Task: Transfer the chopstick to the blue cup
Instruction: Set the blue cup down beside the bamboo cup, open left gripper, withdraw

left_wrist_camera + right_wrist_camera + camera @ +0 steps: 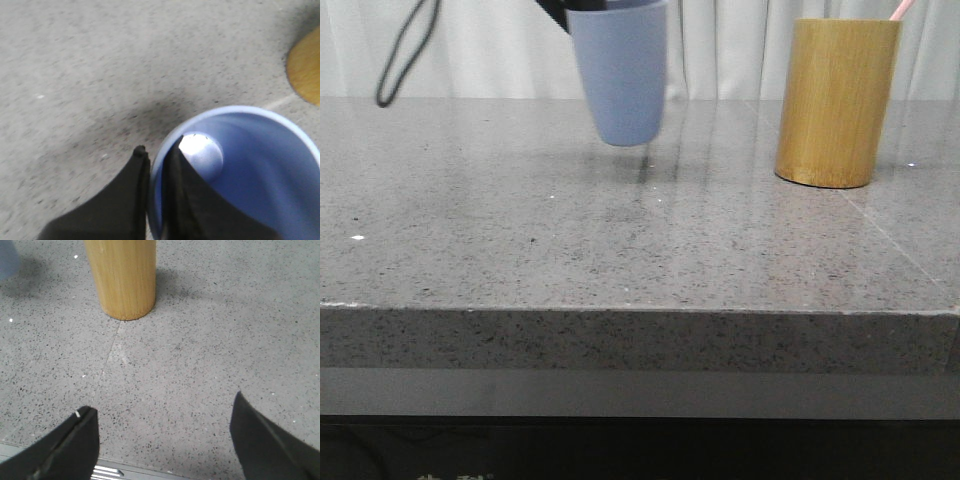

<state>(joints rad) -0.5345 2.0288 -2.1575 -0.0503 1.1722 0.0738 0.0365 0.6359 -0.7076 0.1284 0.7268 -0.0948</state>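
Now the left pincer (156, 157) clamps the rim of the matte grey-blue tapered cup (619, 72) above the speckled grey bench (570, 230), while the right pincer (162, 432) gapes, the yellow-brown bamboo cylinder (124, 277) beyond its tips.

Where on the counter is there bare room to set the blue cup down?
The counter is bare left of the bamboo holder, including under the blue cup held in the left gripper, and forward to the front edge. Only the right rear by the holder is occupied.

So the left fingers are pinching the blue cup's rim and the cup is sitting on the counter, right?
Not quite. The left fingers do pinch the rim of the blue cup, but the cup hangs above the counter rather than sitting on it; the front view shows a gap under its base.
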